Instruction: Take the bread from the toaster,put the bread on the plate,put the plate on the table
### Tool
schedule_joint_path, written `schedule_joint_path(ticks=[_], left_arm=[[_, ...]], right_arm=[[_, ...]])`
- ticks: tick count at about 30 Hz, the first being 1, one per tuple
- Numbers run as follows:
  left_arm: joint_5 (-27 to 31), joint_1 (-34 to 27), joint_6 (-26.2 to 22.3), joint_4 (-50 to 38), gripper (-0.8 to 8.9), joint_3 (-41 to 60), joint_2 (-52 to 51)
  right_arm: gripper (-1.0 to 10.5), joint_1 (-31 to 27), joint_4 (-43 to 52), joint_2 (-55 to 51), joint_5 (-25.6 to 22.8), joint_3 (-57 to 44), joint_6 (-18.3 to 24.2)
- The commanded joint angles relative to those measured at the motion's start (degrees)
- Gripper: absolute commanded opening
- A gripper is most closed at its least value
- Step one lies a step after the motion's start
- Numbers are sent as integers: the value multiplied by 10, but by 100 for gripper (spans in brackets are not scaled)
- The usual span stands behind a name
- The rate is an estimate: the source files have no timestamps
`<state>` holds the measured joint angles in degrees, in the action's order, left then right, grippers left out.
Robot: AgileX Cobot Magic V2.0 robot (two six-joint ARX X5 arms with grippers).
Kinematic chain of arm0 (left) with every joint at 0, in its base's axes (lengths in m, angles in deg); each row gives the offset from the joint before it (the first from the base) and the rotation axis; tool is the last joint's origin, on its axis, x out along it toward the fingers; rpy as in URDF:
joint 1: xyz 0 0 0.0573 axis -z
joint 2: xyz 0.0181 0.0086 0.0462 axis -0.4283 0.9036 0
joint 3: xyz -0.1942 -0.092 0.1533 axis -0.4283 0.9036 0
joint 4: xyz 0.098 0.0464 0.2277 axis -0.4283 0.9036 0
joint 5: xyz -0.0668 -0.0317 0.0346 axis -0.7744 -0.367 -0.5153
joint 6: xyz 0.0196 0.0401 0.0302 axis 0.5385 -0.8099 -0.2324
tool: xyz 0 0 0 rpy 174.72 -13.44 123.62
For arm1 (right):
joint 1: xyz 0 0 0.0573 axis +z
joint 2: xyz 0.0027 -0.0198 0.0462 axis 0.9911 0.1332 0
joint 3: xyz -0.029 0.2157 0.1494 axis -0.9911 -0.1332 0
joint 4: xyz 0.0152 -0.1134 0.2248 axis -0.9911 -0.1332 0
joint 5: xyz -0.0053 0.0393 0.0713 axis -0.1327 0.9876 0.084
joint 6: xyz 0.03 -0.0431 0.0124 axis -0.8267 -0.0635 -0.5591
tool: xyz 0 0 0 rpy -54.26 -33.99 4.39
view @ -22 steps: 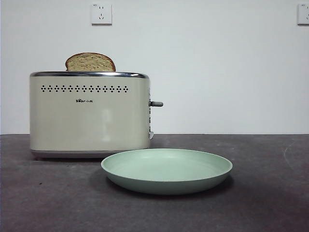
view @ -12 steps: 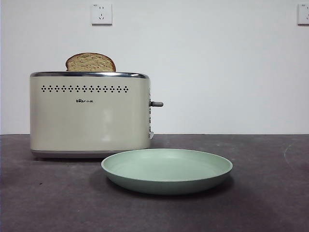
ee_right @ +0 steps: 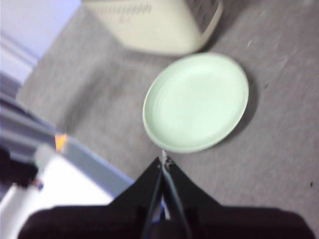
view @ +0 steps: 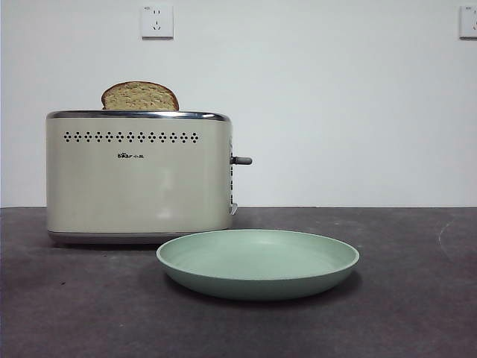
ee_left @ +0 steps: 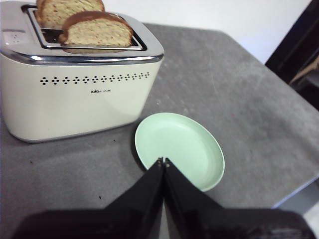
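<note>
The cream toaster (view: 138,175) (ee_left: 75,94) stands at the left of the table (view: 402,313), and two slices stick up from its slots. The bread (ee_left: 67,9) is in the slot farther from the logo side, with its top cut off by the picture edge; the front view hides it. A dome-topped speckled slice (view: 139,96) (ee_left: 97,31) fills the nearer slot. The mint-green plate (view: 257,262) (ee_left: 180,149) (ee_right: 197,102) lies empty on the table in front of the toaster's lever end. My left gripper (ee_left: 163,160) hovers shut, high up and well back from the plate. My right gripper (ee_right: 163,159) is shut too, high above the table beside the plate.
The toaster's grey lever (view: 241,160) points toward the plate side. Wall sockets (view: 156,21) sit on the white wall behind. The table's edge (ee_right: 94,164) shows close by in the right wrist view. Neither arm appears in the front view.
</note>
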<state>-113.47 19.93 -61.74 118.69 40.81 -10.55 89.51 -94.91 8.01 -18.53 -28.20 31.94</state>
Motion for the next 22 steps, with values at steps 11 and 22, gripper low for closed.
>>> schedule_joint_path(ticks=[11, 22], left_arm=[[-1, 15, -46, 45, 316, -38, 12], [1, 15, -63, -40, 603, -38, 20]], right_arm=[[487, 24, -26, 3, -2, 3, 49], [630, 24, -26, 3, -2, 3, 49]])
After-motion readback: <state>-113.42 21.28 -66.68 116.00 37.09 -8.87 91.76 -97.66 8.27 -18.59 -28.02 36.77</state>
